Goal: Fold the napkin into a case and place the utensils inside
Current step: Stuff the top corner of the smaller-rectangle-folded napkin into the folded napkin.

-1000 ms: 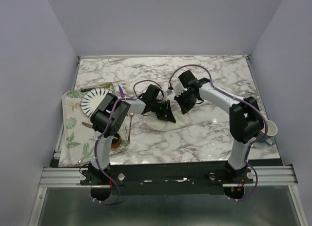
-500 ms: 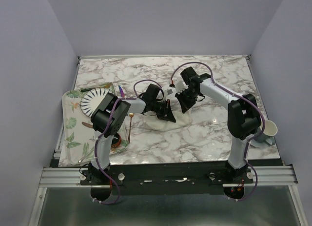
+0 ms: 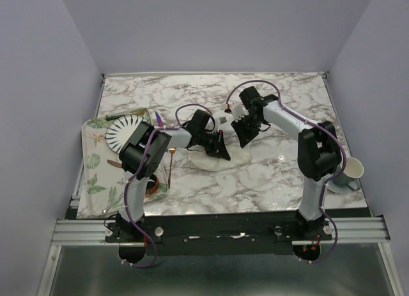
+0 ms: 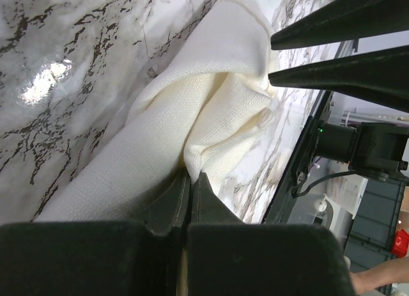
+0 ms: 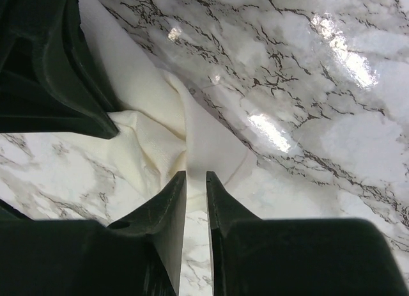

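The napkin (image 3: 235, 157) lies on the table (image 3: 275, 174), right of the tray (image 3: 92, 165).

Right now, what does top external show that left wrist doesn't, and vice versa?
Only top external: the tray with the striped plate at left, the cup at right, and both whole arms. Only left wrist: the left gripper shut on a fold of the napkin, and the right gripper, fingers apart, close to the cloth. Both: the cream napkin bunched on the marble table.
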You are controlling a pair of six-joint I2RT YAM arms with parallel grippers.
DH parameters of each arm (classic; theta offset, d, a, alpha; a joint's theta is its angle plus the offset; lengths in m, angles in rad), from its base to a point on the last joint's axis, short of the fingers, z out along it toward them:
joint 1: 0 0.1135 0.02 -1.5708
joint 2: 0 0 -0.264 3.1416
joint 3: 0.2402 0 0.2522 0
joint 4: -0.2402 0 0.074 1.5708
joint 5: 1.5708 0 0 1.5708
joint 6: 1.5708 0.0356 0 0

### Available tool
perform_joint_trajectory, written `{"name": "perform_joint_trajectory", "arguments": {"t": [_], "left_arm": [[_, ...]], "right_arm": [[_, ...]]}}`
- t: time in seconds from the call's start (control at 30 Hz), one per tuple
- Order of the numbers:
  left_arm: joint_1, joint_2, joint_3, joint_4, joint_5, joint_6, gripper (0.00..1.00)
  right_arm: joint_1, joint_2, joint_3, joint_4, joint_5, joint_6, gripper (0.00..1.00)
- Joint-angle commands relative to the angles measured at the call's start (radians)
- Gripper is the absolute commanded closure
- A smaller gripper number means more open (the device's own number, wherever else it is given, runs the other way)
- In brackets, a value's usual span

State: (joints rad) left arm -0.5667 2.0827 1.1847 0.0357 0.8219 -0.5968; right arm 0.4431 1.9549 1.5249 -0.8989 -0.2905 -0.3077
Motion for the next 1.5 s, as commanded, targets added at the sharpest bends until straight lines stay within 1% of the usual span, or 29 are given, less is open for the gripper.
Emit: {"name": "perform_joint_trajectory", "arguments": {"t": [0.0,0.13,0.23,0.27,0.4,0.6,0.73,0.83,1.03,1.23,1.47], "left_arm": [[0.014,0.068,-0.028,-0.12,-0.153,0.068,1.0],[0.018,0.066,-0.036,-0.108,-0.147,0.065,1.0],[0.019,0.073,-0.036,-0.105,-0.139,0.065,1.0],[0.021,0.071,-0.036,-0.103,-0.138,0.063,1.0],[0.019,0.074,-0.036,-0.099,-0.135,0.061,1.0],[0.019,0.08,-0.033,-0.099,-0.133,0.058,1.0],[0.019,0.082,-0.033,-0.099,-0.136,0.055,1.0],[0.021,0.082,-0.03,-0.1,-0.139,0.055,1.0],[0.019,0.083,-0.023,-0.109,-0.144,0.057,1.0],[0.019,0.088,-0.02,-0.111,-0.142,0.057,1.0],[0.019,0.088,-0.02,-0.114,-0.142,0.06,1.0]], "right_arm": [[-0.006,0.024,0.008,0.011,0.027,-0.002,0.73],[-0.004,0.032,-0.008,0.026,0.014,0.015,0.7],[-0.001,0.027,-0.02,0.028,-0.005,0.022,0.62],[0.003,0.026,-0.026,0.028,-0.007,0.024,0.57],[0.025,0.004,-0.061,0.052,0.007,0.025,0.56],[0.065,-0.013,-0.069,0.074,0.053,0.03,0.55],[0.094,-0.036,-0.089,0.11,0.155,0.027,0.55],[0.097,-0.042,-0.092,0.135,0.224,0.022,0.57],[0.095,-0.053,-0.101,0.16,0.315,-0.007,0.58],[0.095,-0.067,-0.088,0.164,0.326,-0.001,0.61],[0.086,-0.063,-0.08,0.163,0.33,0.001,0.69]]}}
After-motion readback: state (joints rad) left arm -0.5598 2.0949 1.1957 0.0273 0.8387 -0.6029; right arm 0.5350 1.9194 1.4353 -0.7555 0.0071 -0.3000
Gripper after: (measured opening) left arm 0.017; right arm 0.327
